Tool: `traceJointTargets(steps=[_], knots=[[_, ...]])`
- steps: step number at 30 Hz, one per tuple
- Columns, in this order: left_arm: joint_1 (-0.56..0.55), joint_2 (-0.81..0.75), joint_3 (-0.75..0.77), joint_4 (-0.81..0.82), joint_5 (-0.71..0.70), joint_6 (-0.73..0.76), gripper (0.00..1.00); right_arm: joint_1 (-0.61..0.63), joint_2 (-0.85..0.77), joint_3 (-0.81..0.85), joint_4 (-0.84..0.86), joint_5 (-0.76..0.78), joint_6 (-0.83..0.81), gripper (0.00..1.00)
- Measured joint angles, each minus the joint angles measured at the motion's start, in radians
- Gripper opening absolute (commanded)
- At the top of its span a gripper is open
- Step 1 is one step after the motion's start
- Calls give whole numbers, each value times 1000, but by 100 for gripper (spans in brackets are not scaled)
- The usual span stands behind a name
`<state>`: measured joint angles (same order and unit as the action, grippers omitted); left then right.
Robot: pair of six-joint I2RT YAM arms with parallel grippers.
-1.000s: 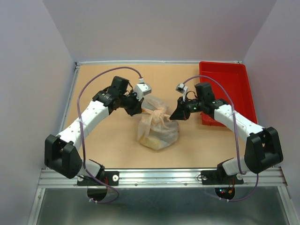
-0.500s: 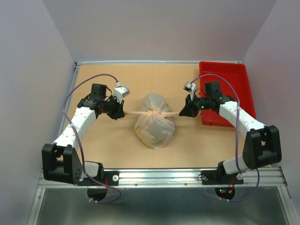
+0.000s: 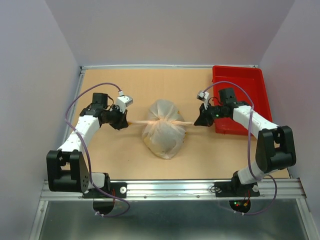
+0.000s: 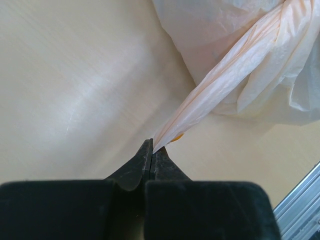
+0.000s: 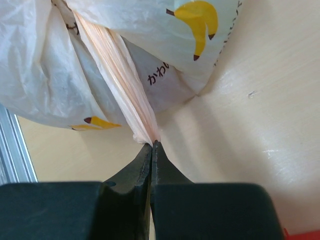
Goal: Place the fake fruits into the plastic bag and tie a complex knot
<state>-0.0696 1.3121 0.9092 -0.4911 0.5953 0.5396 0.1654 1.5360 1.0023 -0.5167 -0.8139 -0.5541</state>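
Note:
The plastic bag (image 3: 162, 137) sits bunched at the table's middle, translucent white with banana prints (image 5: 200, 20). The knot (image 3: 161, 121) cinches its top. Two thin handle ends run out sideways from it, pulled taut. My left gripper (image 3: 125, 122) is shut on the left end (image 4: 220, 80), its tips (image 4: 152, 146) pinching the strand. My right gripper (image 3: 195, 122) is shut on the right end (image 5: 117, 70), which is clamped at its tips (image 5: 152, 144). The fake fruits are inside the bag; only a yellowish tint (image 3: 159, 148) shows through its lower part.
A red tray (image 3: 242, 85) lies at the back right, under and behind my right arm. The metal rail (image 3: 170, 189) with both arm bases runs along the near edge. Tall walls close off the tabletop's left, far and right sides.
Both grippers have drawn apart, left going left and right going right, each holding its handle end. The strands went from slack to taut, and the bag's top cinched tighter.

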Motion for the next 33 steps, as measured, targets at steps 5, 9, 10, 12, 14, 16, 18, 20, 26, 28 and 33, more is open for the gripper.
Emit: traceJointTargets(steps=[5, 9, 10, 12, 14, 16, 18, 20, 26, 28, 33], knots=[[21, 10, 26, -14, 26, -1, 0, -9, 4, 23, -25, 21, -7, 0], [25, 26, 71, -24, 48, 15, 0, -16, 4, 75, -43, 35, -8, 0], [26, 26, 74, -25, 59, 20, 0, -18, 4, 92, -62, 35, -15, 1], [26, 26, 78, -34, 78, 27, 0, -22, 8, 130, -110, 35, -29, 34], [26, 26, 83, -51, 55, 40, 0, -27, 16, 175, -167, 63, -60, 53], [23, 25, 88, -60, 29, 42, 0, -49, 18, 198, -211, 102, -82, 72], [-3, 24, 92, -64, 14, 41, 0, -72, 17, 216, -238, 129, -104, 75], [-54, 20, 97, -69, 6, 40, 14, -63, 17, 231, -268, 158, -122, 78], [-106, -5, 113, -77, -2, 25, 52, 60, 14, 277, -298, 218, -164, 96], [-106, -11, 119, -77, -6, 19, 57, 126, 13, 280, -297, 245, -186, 97], [-106, -14, 141, -78, -12, 32, 60, 214, 16, 280, -291, 296, -249, 97]])
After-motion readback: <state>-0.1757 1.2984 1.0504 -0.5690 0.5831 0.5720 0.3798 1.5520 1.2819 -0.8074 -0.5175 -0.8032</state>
